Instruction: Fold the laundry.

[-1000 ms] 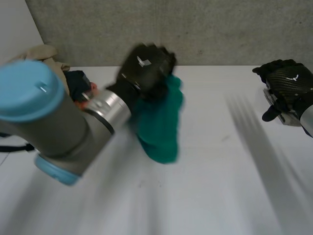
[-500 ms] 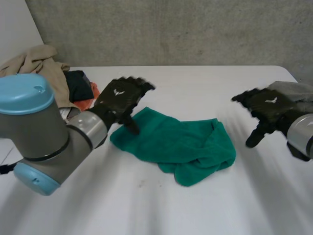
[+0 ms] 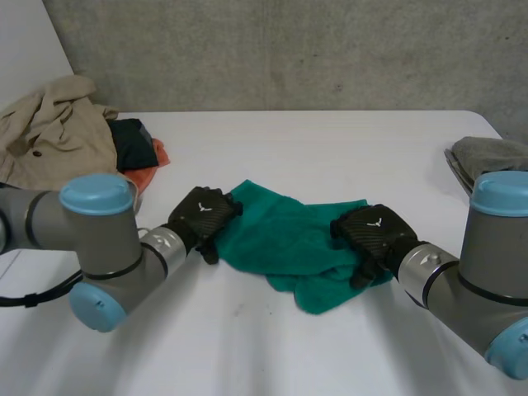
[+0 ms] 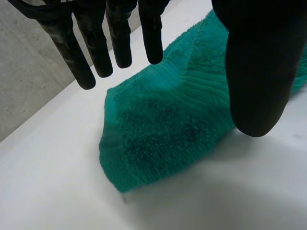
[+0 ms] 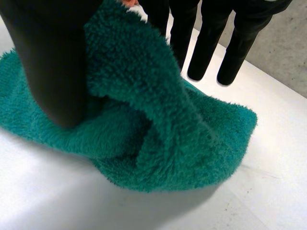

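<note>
The green towel point(image 3: 301, 243) lies crumpled in the middle of the white surface point(image 3: 330, 140), its long axis running from one arm to the other, with a bunched lobe on the side towards the robot.

The left robot hand point(image 3: 202, 214) is at the towel's left end. Its fingers point(image 4: 98, 43) are straight and spread and its thumb is apart from them. They straddle the towel's rounded corner and pinch nothing.

The right robot hand point(image 3: 371, 233) sits on the towel's right end, where a ridge of pile stands up under its palm. I cannot tell whether that ridge is gripped or only heaped there.

Each robot hand is at its own end, so neither is nearer. The next move likely depends on taking both ends and drawing them apart along that axis to flatten the cloth.

Well off the towel's left end is a heap with a beige garment point(image 3: 49, 136). Well off its right end lies a grey cloth point(image 3: 491, 155).
</note>
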Robot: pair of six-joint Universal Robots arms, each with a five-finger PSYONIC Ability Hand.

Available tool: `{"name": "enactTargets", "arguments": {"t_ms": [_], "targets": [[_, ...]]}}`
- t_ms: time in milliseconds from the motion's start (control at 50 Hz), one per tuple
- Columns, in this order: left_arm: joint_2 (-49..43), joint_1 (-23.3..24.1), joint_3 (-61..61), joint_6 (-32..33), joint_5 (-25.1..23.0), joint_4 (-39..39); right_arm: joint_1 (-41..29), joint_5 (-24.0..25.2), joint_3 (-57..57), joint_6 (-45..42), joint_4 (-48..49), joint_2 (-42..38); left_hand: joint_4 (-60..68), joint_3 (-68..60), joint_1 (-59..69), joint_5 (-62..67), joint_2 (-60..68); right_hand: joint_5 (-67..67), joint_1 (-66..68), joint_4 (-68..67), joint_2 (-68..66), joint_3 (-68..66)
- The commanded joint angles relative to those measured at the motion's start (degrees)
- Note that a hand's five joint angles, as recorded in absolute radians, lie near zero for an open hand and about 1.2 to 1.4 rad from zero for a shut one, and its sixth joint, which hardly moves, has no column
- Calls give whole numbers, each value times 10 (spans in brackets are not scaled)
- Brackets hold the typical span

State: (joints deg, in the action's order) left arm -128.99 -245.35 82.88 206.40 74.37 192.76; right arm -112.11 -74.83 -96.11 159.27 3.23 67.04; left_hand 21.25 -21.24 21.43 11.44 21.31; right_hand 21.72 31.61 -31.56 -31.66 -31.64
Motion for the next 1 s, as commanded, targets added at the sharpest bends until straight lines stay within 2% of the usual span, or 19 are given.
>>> {"name": "enactTargets", "arguments": {"t_ms": [20,40,60,80,140,240,320,440,500,560,640,660,740,780,800,820,840,940,1000], "targets": [[-50,8,-53,23,5,-1,-2,-2,2,0,12,-4,117,-117,115,115,116,308,309,-310,-309,-309],[-54,8,-55,29,5,-1,-2,-2,3,0,12,-4,142,-142,140,140,141,343,344,-345,-344,-344],[-57,9,-57,34,5,-1,-2,-2,5,0,13,-3,180,-180,178,178,180,440,441,-442,-441,-441],[-61,9,-60,44,6,-1,-1,-2,5,0,13,-2,310,-311,309,309,310,482,483,-484,-483,-483],[-57,16,-63,65,11,-1,-2,-4,9,0,14,1,587,-587,585,585,586,483,484,-484,-483,-484],[-24,33,-62,64,35,-4,-2,-13,24,-7,10,41,587,-588,586,586,587,483,484,-484,-483,-484],[67,43,-41,51,59,-10,7,-31,44,-26,-5,96,587,-588,586,586,587,483,484,-484,-483,-484],[224,54,4,-32,66,-7,8,-45,118,-121,-34,180,587,-588,586,586,587,483,484,-484,-483,-484],[273,53,13,-58,67,-7,6,-48,157,-150,-42,194,587,-588,586,586,587,483,484,-484,-483,-484],[306,53,23,-79,68,-6,6,-41,200,-177,-46,186,587,-588,586,586,587,483,484,-484,-483,-484],[309,53,32,-79,77,-7,-2,-30,246,-185,-46,123,587,-588,586,586,587,483,484,-484,-483,-484],[308,53,34,-79,82,-7,-5,-20,260,-189,-45,88,587,-588,586,586,587,483,484,-484,-483,-484],[265,49,40,-77,126,-9,-19,25,277,-198,-45,10,587,-588,586,586,587,483,484,-484,-483,-484],[249,45,38,-75,136,-11,-26,31,279,-200,-41,-20,587,-588,586,586,587,296,297,-298,-297,-297],[236,40,36,-72,144,-12,-27,27,286,-201,-41,-50,587,-588,586,586,587,-46,-45,45,46,46],[231,36,35,-70,147,-12,-26,19,290,-201,-40,-63,587,-588,586,586,587,-217,-216,216,217,216],[226,29,35,-67,148,-13,-25,11,292,-199,-40,-71,587,-588,586,586,587,-217,-216,216,217,216],[183,0,34,-52,150,-16,-30,-100,289,-173,-17,-67,587,-588,586,586,587,-217,-216,216,217,216],[152,-7,24,-44,151,-14,-24,-124,264,-146,-16,-45,587,-588,586,586,587,-217,-216,216,217,216]]}}
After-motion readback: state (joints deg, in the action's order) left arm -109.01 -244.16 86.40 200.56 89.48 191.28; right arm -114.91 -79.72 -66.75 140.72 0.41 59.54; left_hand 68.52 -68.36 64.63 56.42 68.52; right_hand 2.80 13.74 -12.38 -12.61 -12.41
